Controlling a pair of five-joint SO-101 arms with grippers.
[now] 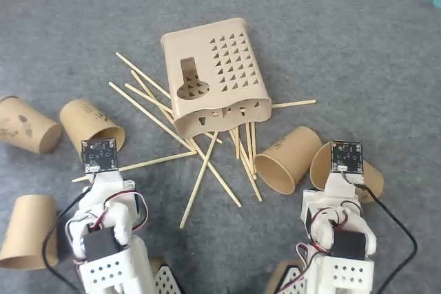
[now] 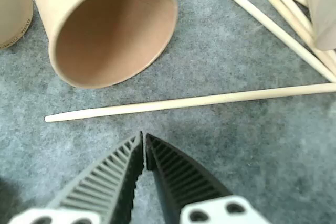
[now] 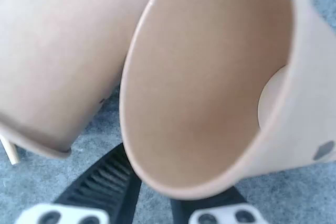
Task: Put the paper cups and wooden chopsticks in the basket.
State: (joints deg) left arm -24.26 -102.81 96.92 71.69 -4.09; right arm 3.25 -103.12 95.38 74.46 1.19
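**Basket.** The basket point(image 1: 213, 77) lies tipped on its side at the middle of the grey worktop point(image 1: 386, 67), with its mouth toward the arms.

**Chopsticks.** The wooden chopsticks point(image 1: 207, 170) lie scattered on the worktop at the basket's mouth and to its left. Several cross one another, and some run in under the basket's rim.

**Cups.** Five paper cups point(image 1: 89, 125) lie on their sides on the worktop, outside the basket. Three are on the left side and two on the right.

**Left gripper.** The left gripper point(image 2: 143, 141) is low over the worktop with its fingers together, holding nothing. A single chopstick point(image 2: 194, 100) lies crosswise just ahead of the tips, apart from them. Beyond it lies the left cup point(image 2: 110, 24), its open mouth facing the gripper.

**Right gripper.** The right gripper point(image 3: 155, 198) sits at the rim of the right cup point(image 3: 210, 77), whose mouth faces it. Its fingers are together, but the rim covers the tips, so whether they hold anything cannot be told. The neighbouring cup point(image 3: 58, 61) lies just beside the right cup.
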